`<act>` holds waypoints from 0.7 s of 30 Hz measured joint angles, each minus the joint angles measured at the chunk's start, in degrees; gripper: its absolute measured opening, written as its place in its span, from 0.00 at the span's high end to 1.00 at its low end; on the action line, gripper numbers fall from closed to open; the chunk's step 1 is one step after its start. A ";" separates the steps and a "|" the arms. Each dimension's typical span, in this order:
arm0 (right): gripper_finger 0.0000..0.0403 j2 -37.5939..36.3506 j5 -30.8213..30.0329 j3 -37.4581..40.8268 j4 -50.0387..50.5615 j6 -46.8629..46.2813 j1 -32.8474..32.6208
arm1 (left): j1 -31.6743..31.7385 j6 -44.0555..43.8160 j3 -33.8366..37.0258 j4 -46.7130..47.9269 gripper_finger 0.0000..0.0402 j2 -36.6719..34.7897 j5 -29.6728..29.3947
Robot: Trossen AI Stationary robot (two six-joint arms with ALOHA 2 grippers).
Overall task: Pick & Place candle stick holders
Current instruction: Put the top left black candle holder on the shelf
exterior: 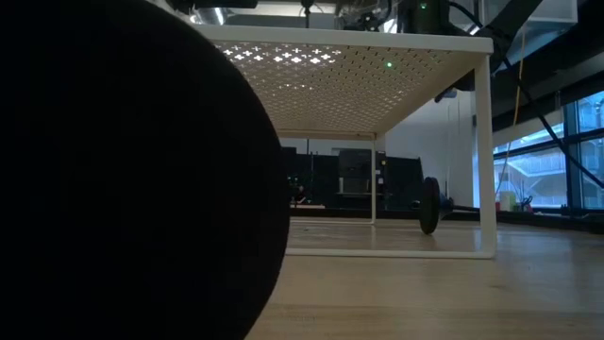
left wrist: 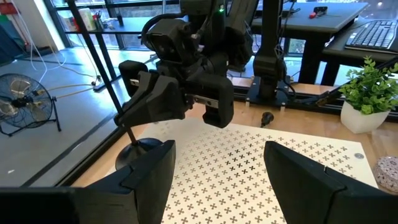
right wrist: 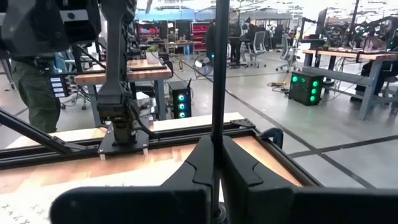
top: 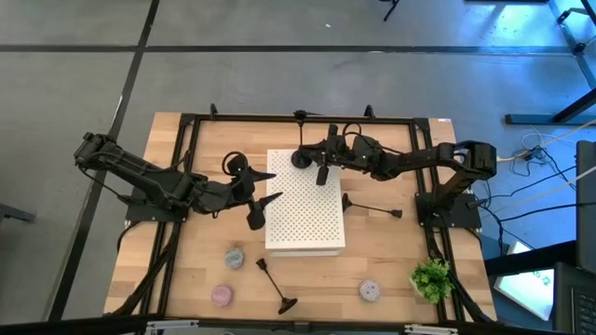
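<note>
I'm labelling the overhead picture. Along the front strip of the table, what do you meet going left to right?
Pink puck → grey puck → lying black candle holder → lavender puck → green plant.

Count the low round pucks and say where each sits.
3. Grey puck front left of the white board; pink puck just in front of it; lavender puck front right, near the green plant. Others may hide under the board.
</note>
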State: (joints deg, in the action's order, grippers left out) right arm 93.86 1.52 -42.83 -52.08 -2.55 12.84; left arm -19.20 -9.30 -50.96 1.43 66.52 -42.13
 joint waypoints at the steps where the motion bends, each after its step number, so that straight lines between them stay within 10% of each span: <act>1: 0.98 0.00 0.00 0.00 0.28 0.00 0.02 | 0.00 0.00 0.00 0.00 0.40 0.00 0.00; 21: 0.95 0.00 2.12 0.00 1.62 -0.20 0.70 | 0.00 1.01 0.01 -0.42 0.40 0.02 0.00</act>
State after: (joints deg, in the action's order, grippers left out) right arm 93.86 3.64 -42.83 -50.46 -2.74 13.54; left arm -19.20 -8.29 -50.95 1.02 66.54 -42.13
